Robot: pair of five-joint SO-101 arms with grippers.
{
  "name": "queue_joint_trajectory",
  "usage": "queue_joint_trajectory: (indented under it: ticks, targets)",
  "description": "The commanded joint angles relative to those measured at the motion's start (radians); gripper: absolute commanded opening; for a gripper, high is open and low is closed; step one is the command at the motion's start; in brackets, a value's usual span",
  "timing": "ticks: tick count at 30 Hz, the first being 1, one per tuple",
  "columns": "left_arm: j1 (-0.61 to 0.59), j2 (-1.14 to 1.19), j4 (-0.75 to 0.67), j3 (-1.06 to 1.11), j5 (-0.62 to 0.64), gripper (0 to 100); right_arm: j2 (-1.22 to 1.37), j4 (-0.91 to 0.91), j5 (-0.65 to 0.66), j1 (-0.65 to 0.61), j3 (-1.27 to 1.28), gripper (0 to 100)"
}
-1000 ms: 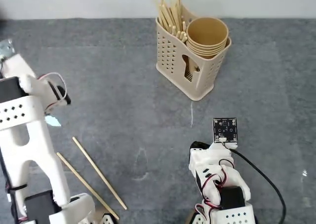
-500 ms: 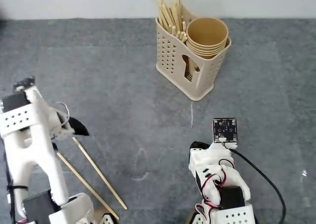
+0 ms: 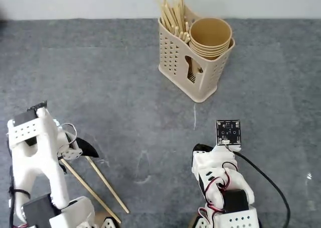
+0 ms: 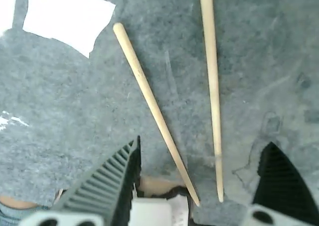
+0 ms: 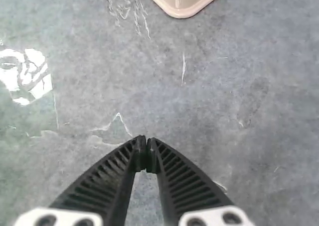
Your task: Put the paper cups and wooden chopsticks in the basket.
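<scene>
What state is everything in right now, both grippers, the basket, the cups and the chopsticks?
left gripper: open, above the loose chopsticks.
right gripper: shut, empty, over the table.
basket: upright.
paper cups: stacked upright in the basket.
basket chopsticks: standing on end in the basket.
loose chopsticks: two, lying flat on the table, apart, ungrasped.

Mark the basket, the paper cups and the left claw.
basket (image 3: 174,60): high view, side wall
paper cups (image 3: 210,31): high view, inside of top cup
left claw (image 4: 203,144): left wrist view, midway between its tips
</scene>
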Motion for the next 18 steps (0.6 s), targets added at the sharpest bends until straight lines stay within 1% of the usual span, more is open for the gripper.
queue_joint_trajectory:
  ticks: [1, 18]
  targets:
    - [-0.006, -0.034, -0.064, 0.027, -0.014, 36, -0.008, -0.012, 0.002, -0.005, -0.009, 1.8]
    - [0.002, -0.032, -0.347, 0.202, -0.006, 36, -0.008, -0.012, 0.002, -0.005, -0.009, 1.8]
